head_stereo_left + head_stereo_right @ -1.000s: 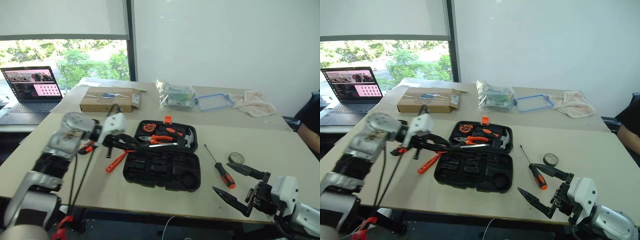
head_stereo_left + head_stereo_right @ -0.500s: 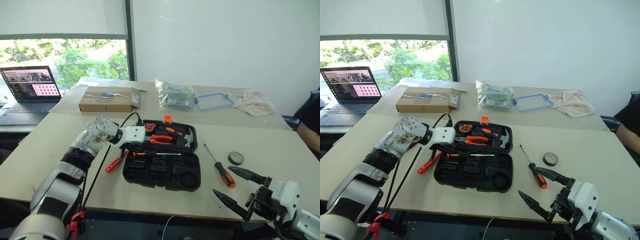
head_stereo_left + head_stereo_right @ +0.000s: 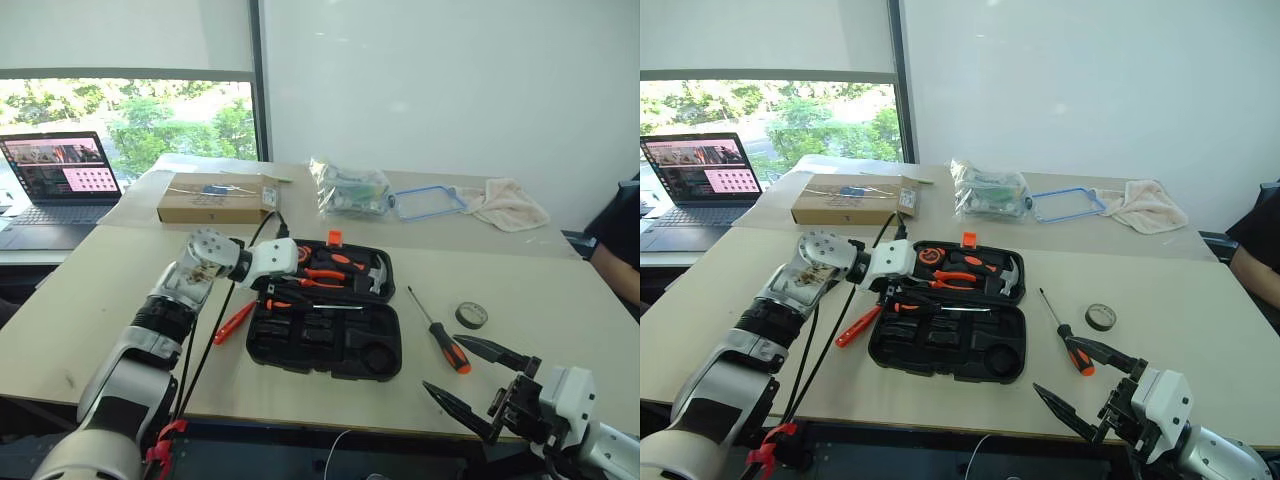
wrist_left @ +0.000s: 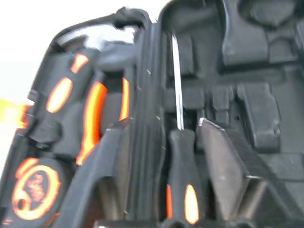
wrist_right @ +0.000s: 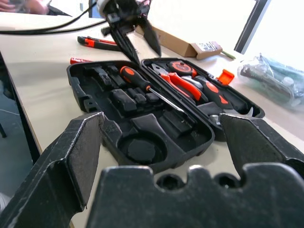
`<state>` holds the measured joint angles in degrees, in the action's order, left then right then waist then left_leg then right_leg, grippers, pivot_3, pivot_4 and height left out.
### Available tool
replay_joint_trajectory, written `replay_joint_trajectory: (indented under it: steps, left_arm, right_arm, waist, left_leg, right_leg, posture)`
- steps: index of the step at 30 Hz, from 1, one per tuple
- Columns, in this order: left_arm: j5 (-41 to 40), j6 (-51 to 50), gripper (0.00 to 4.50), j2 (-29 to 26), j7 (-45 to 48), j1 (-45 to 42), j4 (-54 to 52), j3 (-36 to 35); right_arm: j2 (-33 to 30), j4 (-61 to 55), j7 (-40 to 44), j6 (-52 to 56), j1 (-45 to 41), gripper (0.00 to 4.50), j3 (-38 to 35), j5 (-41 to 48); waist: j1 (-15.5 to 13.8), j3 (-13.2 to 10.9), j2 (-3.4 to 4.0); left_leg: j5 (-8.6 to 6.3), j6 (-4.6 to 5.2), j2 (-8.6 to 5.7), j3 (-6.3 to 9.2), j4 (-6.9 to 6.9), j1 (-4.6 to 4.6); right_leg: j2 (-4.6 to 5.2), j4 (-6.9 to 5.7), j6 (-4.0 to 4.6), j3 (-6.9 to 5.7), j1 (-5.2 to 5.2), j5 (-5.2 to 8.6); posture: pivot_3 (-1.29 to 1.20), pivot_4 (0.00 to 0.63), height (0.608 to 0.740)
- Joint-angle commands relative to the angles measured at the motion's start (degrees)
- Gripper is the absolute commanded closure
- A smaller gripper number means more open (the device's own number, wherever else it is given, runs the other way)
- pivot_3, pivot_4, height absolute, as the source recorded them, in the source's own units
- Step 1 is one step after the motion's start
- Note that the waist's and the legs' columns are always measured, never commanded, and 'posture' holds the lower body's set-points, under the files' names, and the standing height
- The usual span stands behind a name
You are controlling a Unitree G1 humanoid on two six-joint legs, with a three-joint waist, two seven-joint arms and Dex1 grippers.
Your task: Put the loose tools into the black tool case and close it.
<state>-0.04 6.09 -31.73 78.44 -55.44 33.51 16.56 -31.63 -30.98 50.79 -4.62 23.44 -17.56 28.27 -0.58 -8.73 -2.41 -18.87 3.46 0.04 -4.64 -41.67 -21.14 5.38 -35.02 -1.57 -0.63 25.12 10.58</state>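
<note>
the beige table (image 3: 560, 290) runs across the middle of the head views, and the black tool case (image 3: 325, 345) lies open at their centre, its tray half toward the lower edge and its lid half behind, toward the upper middle, with an orange latch (image 3: 335, 238) at the far rim. the left arm comes up from the lower left corner, bent at the elbow, its wrist angled toward the centre and tipped downward so that the left gripper (image 3: 277, 292) hangs over the left end of the case by the hinge line. its fingers (image 4: 228, 166) stand a little apart on either side of the handle of a screwdriver (image 3: 312, 306), which lies in the tray next to the hinge with its steel shaft pointing toward the right of the frame; whether the fingers touch the handle cannot be told. the right arm sits low in the lower right corner, held about level, and the right gripper (image 3: 475, 380) has its two black fingers spread wide and empty, pointing in toward the case. a second screwdriver (image 3: 437, 332) lies loose on the table right of the case, and a utility knife (image 3: 233, 322) lies loose just left of it, beside the left forearm.
</note>
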Motion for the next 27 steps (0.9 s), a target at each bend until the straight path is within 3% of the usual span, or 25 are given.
replay_joint_trajectory:
  steps: [1, 3, 7, 24, 27]
  left_arm:
    - [-1.60, -1.66, 2.47, -0.27, 0.15, 0.22, 0.19, -2.12]
    - [-1.23, -3.14, 2.95, 0.47, -1.10, 0.56, 1.06, -2.12]
    - [0.06, -2.94, 4.43, 1.99, -3.56, 1.20, 2.67, -1.92]
    - [6.31, -4.52, 4.43, 5.08, -6.08, 4.41, 6.16, 2.92]
    - [4.29, -6.02, 4.43, 5.62, -3.33, 4.90, 4.88, 2.34]
  right_arm:
    - [-0.02, -0.24, 0.38, -1.76, -0.34, 0.00, -0.51, 0.40]
    - [-0.01, -0.01, 0.45, -1.72, -0.58, 0.00, -0.31, 0.31]
    - [-0.03, 0.23, 0.47, -1.70, -0.99, 0.00, 0.17, 0.11]
    - [0.34, 1.04, 0.24, -1.79, -2.21, 0.00, 1.40, -0.81]
    - [0.62, 0.56, -0.03, -1.75, -1.79, 0.00, 1.44, -0.83]
  waist:
    - [-0.07, 0.00, 0.00]
    - [-0.08, 0.00, 0.00]
    - [-0.20, 0.00, 0.00]
    - [-0.22, 0.07, 0.11]
    - [-0.40, 0.09, 0.15]
  left_leg:
    - [0.00, 0.00, -0.01, 0.00, -0.01, 0.00]
    - [0.00, 0.00, -0.01, 0.00, -0.02, 0.00]
    - [0.00, 0.01, -0.03, 0.01, -0.04, 0.00]
    - [-0.02, 0.03, -0.07, 0.01, -0.06, 0.08]
    - [-0.04, 0.07, -0.08, 0.02, -0.06, 0.32]
  right_leg:
    - [0.00, 0.00, 0.00, 0.00, 0.00, 0.00]
    - [0.00, 0.00, -0.01, 0.00, -0.02, 0.00]
    - [0.02, 0.01, -0.04, 0.00, -0.04, -0.02]
    - [0.05, 0.02, -0.08, 0.01, -0.17, -0.05]
    - [0.09, 0.03, -0.11, 0.00, -0.45, -0.07]
  posture:
    - [0.00, 0.150, 0.740]
    - [0.00, 0.150, 0.740]
    - [0.00, 0.150, 0.740]
    - [0.00, 0.150, 0.740]
    - [0.00, 0.150, 0.740]
